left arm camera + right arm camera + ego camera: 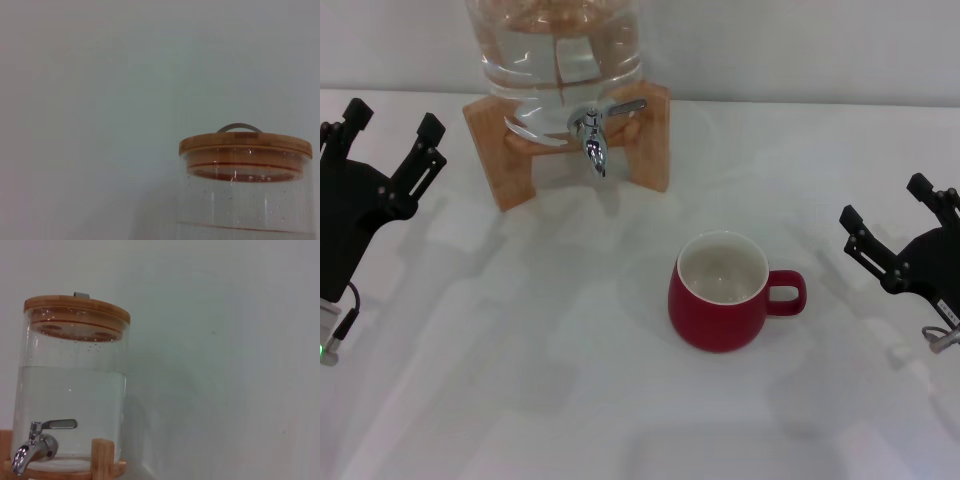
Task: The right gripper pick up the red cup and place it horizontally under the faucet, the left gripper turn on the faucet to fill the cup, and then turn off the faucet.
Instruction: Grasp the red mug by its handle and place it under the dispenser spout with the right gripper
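Nearest the head camera, the red cup (718,296) stands upright on the white table (520,380), its cream inside open to the view and showing no water. Its loop handle points toward the robot's right side. Taking the cup as the landmark, the faucet (592,135) lies beyond it and toward the robot's left, well apart from it; the chrome spout turns down over bare table and its thin lever sticks out sideways toward the right. That tap is set low in a glass water jar (555,60), which rests on a wooden stand (500,150) at the far edge of the table.

Left of the cup and well apart from it, the left gripper (388,120) hangs by the left edge of the head view, about level with the stand, its two black fingers spread apart and holding nothing. Right of the cup, beyond the handle and clear of it, the right gripper (888,215) is likewise spread wide and empty.

From the right wrist view the jar (72,390) shows its wooden lid (77,310), water filling well over half of it, and the faucet (35,450) at its foot. The left wrist view shows only the jar's upper part and the lid (245,144) against a plain wall.
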Controlling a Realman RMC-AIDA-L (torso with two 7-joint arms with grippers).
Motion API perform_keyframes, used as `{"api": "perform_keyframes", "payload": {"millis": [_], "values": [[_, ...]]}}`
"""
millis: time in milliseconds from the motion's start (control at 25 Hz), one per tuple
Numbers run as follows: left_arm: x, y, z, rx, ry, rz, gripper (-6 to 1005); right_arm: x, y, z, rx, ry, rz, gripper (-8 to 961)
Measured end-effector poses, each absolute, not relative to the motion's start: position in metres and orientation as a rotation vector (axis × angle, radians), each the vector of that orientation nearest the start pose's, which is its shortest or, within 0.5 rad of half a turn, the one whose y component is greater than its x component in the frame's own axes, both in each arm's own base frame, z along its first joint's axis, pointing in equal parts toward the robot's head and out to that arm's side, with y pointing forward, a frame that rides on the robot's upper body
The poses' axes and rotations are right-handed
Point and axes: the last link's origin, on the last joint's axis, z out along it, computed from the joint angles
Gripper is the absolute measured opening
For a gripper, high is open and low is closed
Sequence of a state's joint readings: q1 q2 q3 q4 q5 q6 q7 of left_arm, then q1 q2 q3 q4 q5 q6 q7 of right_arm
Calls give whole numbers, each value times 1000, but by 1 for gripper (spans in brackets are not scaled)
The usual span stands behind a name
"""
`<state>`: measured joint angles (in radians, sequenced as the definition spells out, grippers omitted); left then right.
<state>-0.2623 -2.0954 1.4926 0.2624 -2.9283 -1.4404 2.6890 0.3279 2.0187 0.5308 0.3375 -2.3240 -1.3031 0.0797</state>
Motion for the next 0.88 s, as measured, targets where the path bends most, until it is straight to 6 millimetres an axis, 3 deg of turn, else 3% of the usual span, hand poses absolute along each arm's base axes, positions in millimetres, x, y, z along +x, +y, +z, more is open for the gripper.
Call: {"api": "perform_keyframes", "payload": {"millis": [880], "values": [[-311, 286, 6, -1678, -429, -1032, 875, 301, 276, -47, -1860, 374, 823, 869]]}}
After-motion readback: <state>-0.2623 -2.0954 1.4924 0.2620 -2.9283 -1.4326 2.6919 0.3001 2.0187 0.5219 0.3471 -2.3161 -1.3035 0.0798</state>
